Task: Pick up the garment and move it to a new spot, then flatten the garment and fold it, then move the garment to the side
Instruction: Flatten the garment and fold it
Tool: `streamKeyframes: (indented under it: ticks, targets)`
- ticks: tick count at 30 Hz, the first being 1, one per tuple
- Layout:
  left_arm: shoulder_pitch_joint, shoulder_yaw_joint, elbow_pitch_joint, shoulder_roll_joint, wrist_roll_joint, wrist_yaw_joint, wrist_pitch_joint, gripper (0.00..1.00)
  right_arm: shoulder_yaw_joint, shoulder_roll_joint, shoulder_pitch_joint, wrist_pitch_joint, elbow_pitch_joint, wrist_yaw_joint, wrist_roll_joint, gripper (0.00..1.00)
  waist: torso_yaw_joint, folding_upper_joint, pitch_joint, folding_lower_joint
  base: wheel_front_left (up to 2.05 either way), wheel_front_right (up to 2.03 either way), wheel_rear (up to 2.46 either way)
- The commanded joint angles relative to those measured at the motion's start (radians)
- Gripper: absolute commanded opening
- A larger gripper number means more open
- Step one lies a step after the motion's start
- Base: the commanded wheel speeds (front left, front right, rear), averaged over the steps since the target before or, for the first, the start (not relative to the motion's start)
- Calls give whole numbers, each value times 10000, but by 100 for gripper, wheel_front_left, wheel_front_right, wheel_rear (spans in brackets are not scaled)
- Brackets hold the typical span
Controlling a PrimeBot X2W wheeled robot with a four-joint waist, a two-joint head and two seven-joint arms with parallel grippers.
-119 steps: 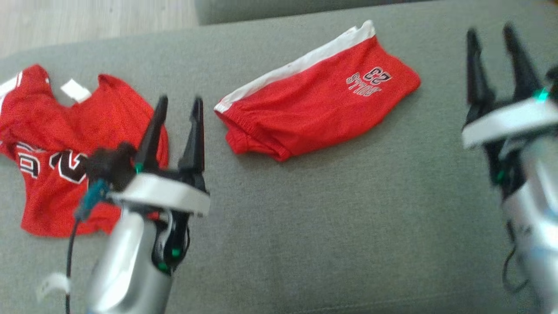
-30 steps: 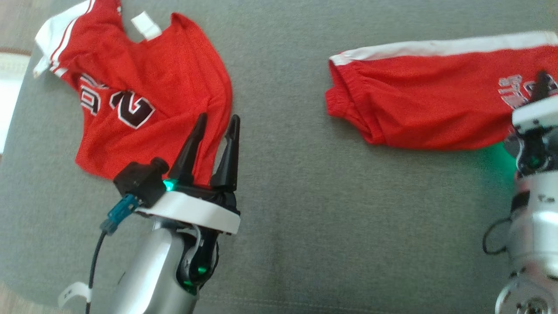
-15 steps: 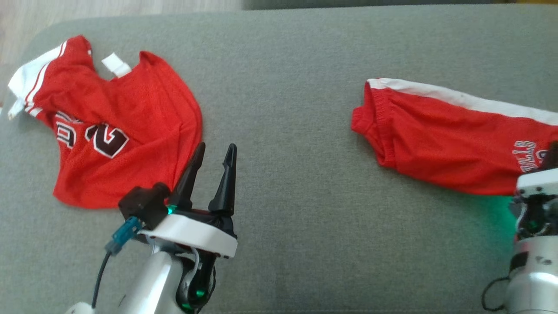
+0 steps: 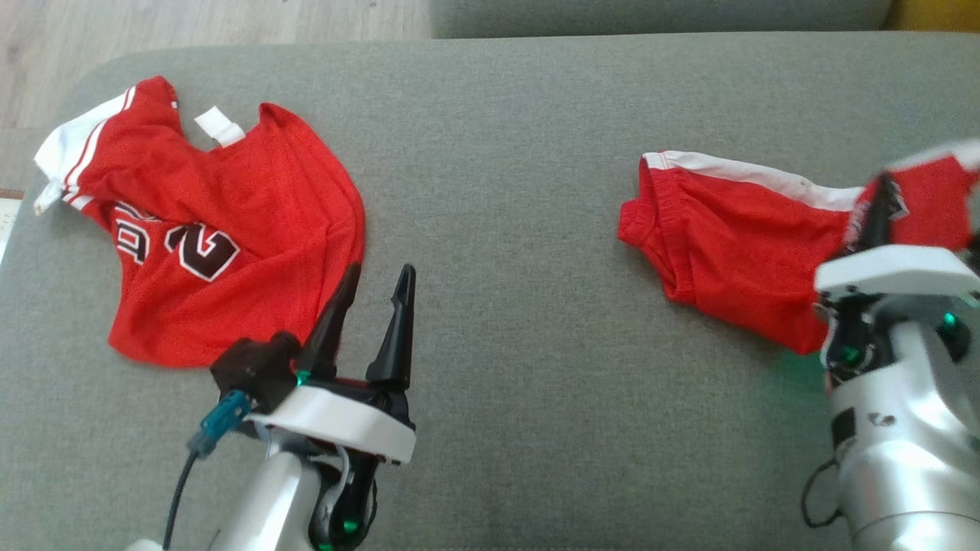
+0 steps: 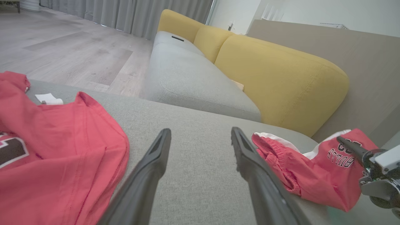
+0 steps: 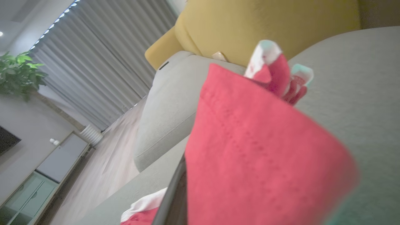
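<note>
Folding step: my right pincer (image 4: 879,203) clamps red shorts (image 4: 727,245), end raised; left pincer (image 4: 380,275) wide. Next: fold end over the rest.

Soft even daylight; the garment (image 6: 250,156) blurs near the lens.

Grey sofa seat (image 5: 193,81), yellow back cushions (image 5: 281,84), pale wood floor (image 5: 62,47), long grey curtains (image 6: 103,62), leafy plant (image 6: 18,72)
</note>
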Motion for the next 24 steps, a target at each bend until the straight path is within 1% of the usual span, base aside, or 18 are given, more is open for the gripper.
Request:
streamKeyframes:
  ticks: [1,6,10,14,24]
  targets:
    - [-69,397,-253,55,112,-21,-53,100,583,-15,-405,-171,-237,-7,178,0,32,0,-21,0,0,0,0]
    - [-18,412,-224,55,130,-33,-53,100,2060,-15,-433,-422,-149,-7,821,0,147,0,-43,0,0,0,0]
    - [-63,409,-236,55,132,-17,-53,100,2901,-15,-390,-503,-127,-7,1168,0,256,0,-23,0,0,0,0]
    - [-88,395,-242,55,114,2,-53,100,3480,-15,-315,-534,-115,-7,1359,0,357,0,-25,0,0,0,0]
    - [-57,327,-255,55,24,79,-53,100,4354,-15,-145,-551,-155,-7,1482,0,496,0,-75,0,0,0,0]
